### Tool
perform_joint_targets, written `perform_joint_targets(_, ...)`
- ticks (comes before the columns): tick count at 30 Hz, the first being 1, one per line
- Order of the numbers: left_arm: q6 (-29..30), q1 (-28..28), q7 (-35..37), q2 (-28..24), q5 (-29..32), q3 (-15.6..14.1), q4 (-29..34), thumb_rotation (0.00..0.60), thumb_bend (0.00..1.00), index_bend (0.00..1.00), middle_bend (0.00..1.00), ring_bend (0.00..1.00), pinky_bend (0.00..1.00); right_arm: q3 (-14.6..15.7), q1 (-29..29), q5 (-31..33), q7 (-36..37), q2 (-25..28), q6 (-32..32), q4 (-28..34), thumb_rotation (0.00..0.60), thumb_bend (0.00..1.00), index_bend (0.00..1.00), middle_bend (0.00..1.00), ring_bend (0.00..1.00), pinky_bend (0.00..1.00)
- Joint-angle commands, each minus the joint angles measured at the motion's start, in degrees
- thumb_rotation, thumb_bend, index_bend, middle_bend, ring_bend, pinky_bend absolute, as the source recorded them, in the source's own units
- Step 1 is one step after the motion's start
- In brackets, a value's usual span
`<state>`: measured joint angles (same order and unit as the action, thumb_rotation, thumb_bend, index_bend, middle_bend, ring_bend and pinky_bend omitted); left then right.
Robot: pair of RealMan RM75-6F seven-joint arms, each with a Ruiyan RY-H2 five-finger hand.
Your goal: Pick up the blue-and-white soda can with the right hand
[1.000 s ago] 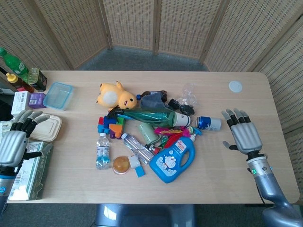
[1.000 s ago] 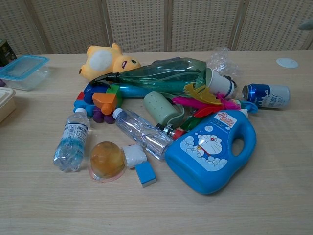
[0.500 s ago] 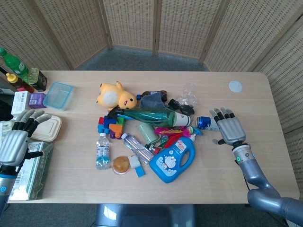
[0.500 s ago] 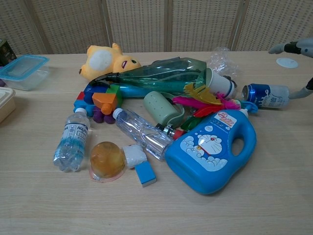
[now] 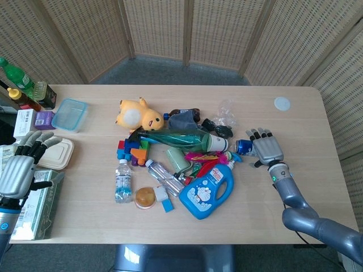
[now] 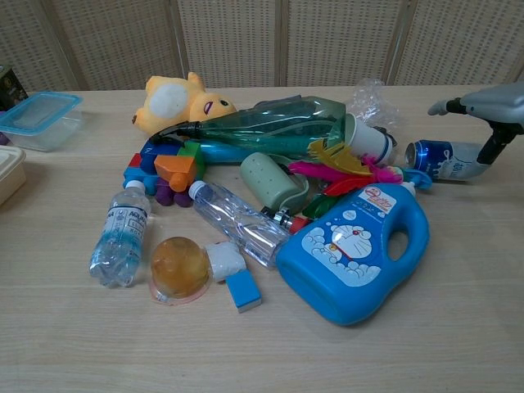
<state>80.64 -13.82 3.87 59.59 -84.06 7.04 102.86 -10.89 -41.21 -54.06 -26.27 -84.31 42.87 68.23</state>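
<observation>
right now the can [image 6: 446, 159] lies on its side on the counter [image 5: 295, 122], long axis left-right, directly under the right hand [image 5: 266, 149], whose fingers [image 5: 258, 135] are apart and empty.

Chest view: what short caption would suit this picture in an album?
The right hand hovers open over a soda can lying beside a pile of toys and bottles.

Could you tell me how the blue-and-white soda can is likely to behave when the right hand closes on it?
The soda can lies on its side, so it may roll if nudged. Its smooth wall could slip and probably dents under a hard squeeze. The right hand hovers over it, fingers spread.
</observation>
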Motion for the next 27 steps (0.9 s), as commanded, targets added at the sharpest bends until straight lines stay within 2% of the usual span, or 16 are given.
perform_joint_targets(1, 0.0, 0.0, 0.0, 0.0, 0.0, 0.0, 0.0, 0.566, 0.26, 0.19, 0.15, 0.00, 0.00, 0.1, -1.5, 1.7, 0.2, -2.0, -1.7, -2.9, 0.515, 0.08, 0.00, 0.00, 0.00, 0.00)
perform_joint_targets(24, 1.9, 1.3, -0.2, -1.2, -0.5, -0.5, 1.5, 0.565, 0.26, 0.19, 0.15, 0.00, 0.00, 0.8, -5.7, 5.5, 4.4, -10.0, -10.3, -21.1, 0.518, 0.09, 0.00, 0.00, 0.00, 0.00)
perform_joint_targets(27, 1.9, 1.4, -0.1, -1.3, -0.6, -0.5, 1.6, 0.564, 0.26, 0.19, 0.15, 0.00, 0.00, 0.9, -5.6, 5.4, 4.9, -10.7, -10.7, -22.5, 0.580, 0.08, 0.00, 0.00, 0.00, 0.00)
